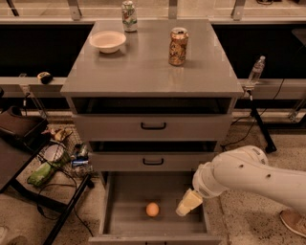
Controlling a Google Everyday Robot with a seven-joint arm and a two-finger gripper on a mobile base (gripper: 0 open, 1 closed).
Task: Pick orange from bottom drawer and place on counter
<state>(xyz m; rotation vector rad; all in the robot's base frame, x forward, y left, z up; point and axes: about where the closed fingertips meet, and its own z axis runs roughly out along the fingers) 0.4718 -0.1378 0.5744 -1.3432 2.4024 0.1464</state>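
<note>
The counter is carrying a white bowl, a gold-brown can and a green-and-white can; no fruit is resting there. The bottom drawer is standing pulled out. The white arm is reaching in from the right. The gripper is hanging inside the drawer near its right wall, just beside the orange but apart from it; whether it is spread or closed I cannot tell. The orange is sitting on the drawer floor, ungrasped. Grasping, lifting and placing are remaining, in my judgement. No lettering on either can is proving legible.
</note>
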